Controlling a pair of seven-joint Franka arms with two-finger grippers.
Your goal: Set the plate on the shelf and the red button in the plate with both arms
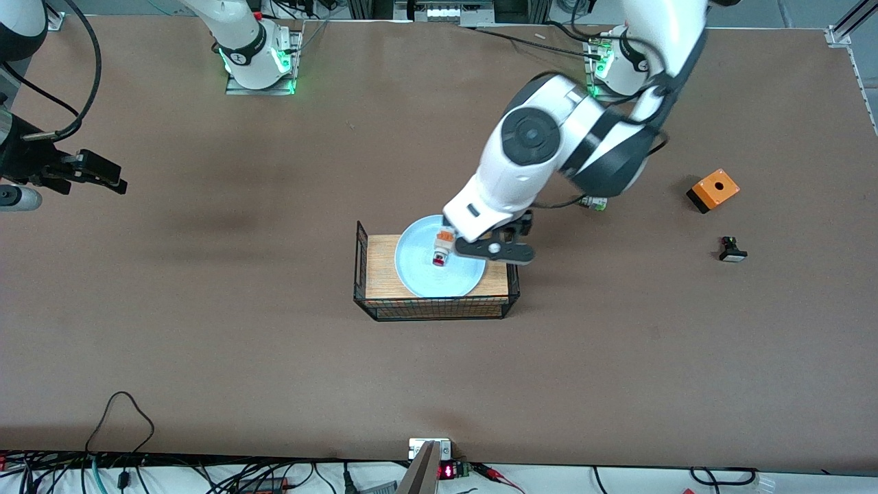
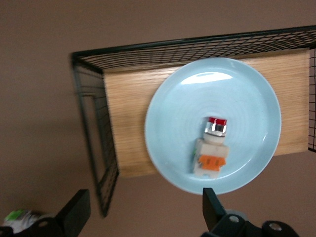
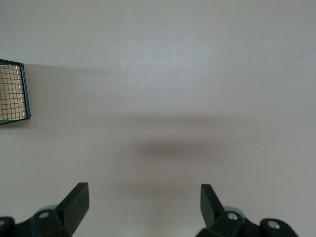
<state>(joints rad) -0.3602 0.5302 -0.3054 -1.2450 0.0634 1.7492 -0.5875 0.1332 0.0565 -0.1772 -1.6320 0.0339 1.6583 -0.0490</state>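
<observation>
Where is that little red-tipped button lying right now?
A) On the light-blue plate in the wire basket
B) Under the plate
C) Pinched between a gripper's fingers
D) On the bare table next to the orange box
A: the red button lies on the plate in the wire basket, while the open left gripper hovers above it, not touching.

1. I am working in a robot lab, not a home.
2. My two white robot arms are bolted to metal plates point(image 1: 260, 86) on a big brown table point(image 1: 206, 329), and green lights glow at their bases.
3. Lots of black cables point(image 1: 123, 473) run along the table edge nearest the front camera.
4. A small box with red glowing numbers point(image 1: 447, 471) sits at that edge too.
5. Metal frame bars point(image 1: 847, 24) stand at one corner.
</observation>
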